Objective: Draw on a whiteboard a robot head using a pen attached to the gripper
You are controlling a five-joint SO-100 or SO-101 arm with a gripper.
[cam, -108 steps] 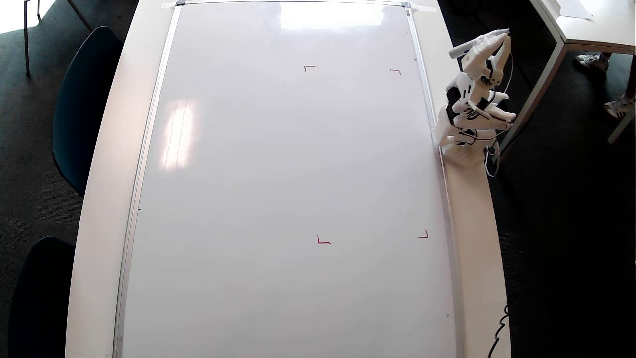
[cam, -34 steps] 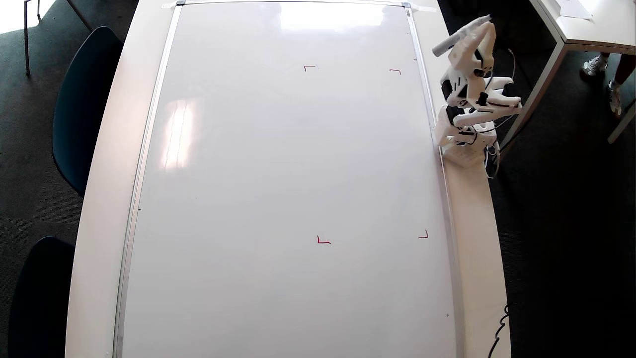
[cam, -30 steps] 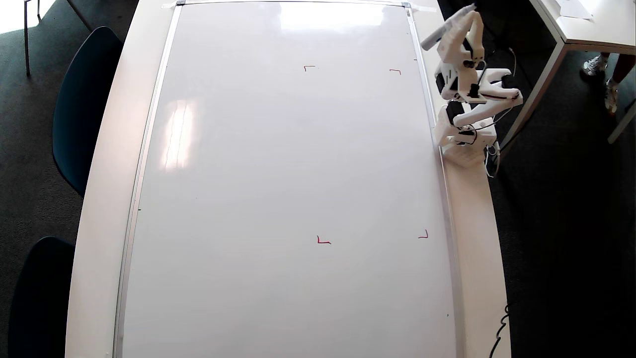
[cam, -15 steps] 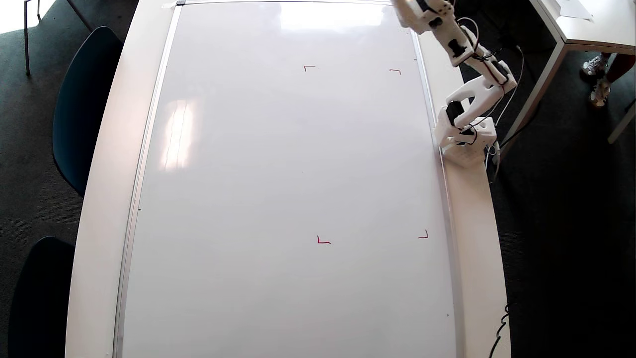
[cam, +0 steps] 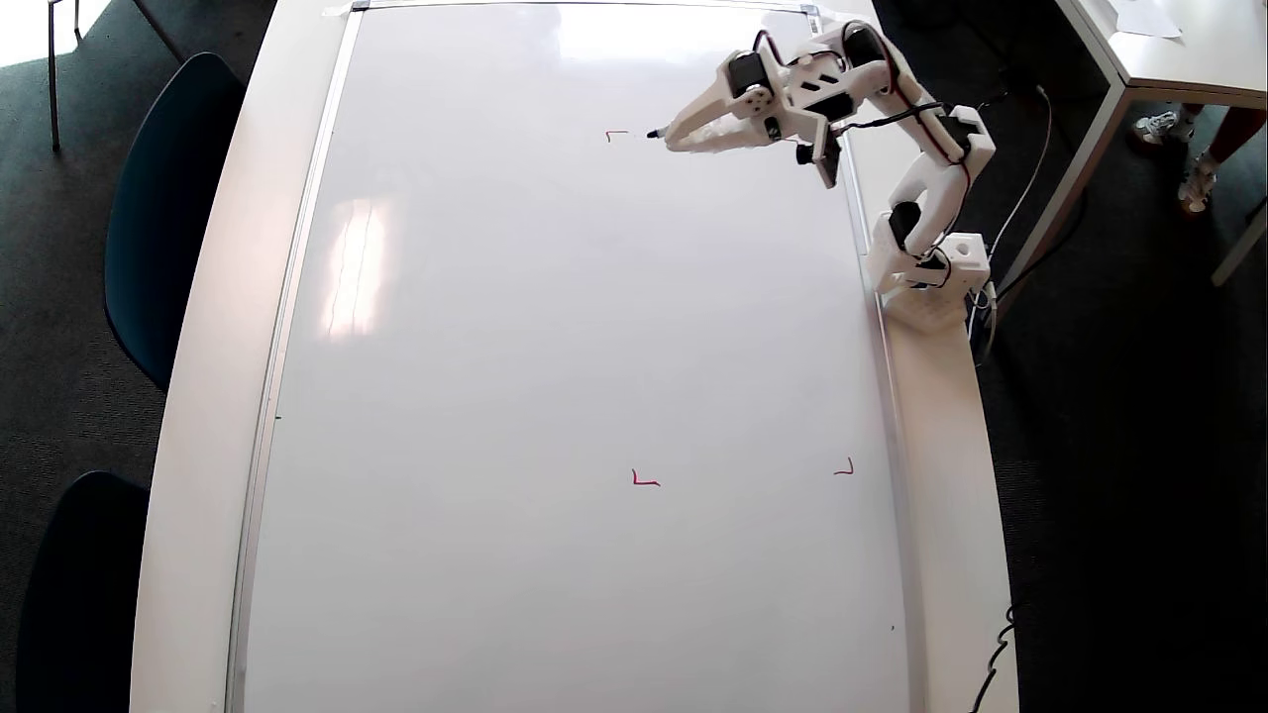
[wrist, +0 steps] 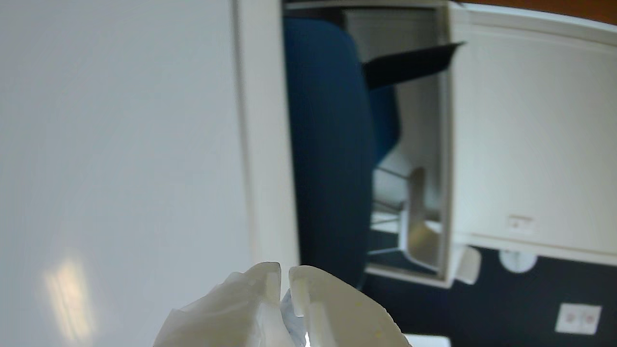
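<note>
Three small red corner marks show on the large glossy white whiteboard [cam: 555,376] with its thin silver frame in the overhead view, and I take the upper-left one [cam: 615,134] as my landmark. I see no dark line of the robot head anywhere on the board, so I judge the drawing not yet begun. My white plastic gripper [cam: 684,136], with its black motor blocks, reaches out from the arm's boxy white base [cam: 941,282], which stands well to the lower right of that mark, just off the board's frame. The thin pale pen [cam: 666,133] pokes out of the gripper's front, its dark tip just to the right of the landmark mark and apart from it; I cannot tell whether the tip touches the board. In the wrist view the two pale fingers [wrist: 262,289] stand nearly together with only a narrow slit between them, so I read the claw as clenched on the pen, though the pen itself is barely visible there. To do this step well, I think I should lower the tip gently until it just meets the surface, keep pressure light and even, and run the first stroke straight down from the landmark toward the lower-left red mark [cam: 645,480]. No containers are in sight, so nothing is held in any. A dark blue chair [cam: 163,198] sits far left of the mark, beyond the table edge.
</note>
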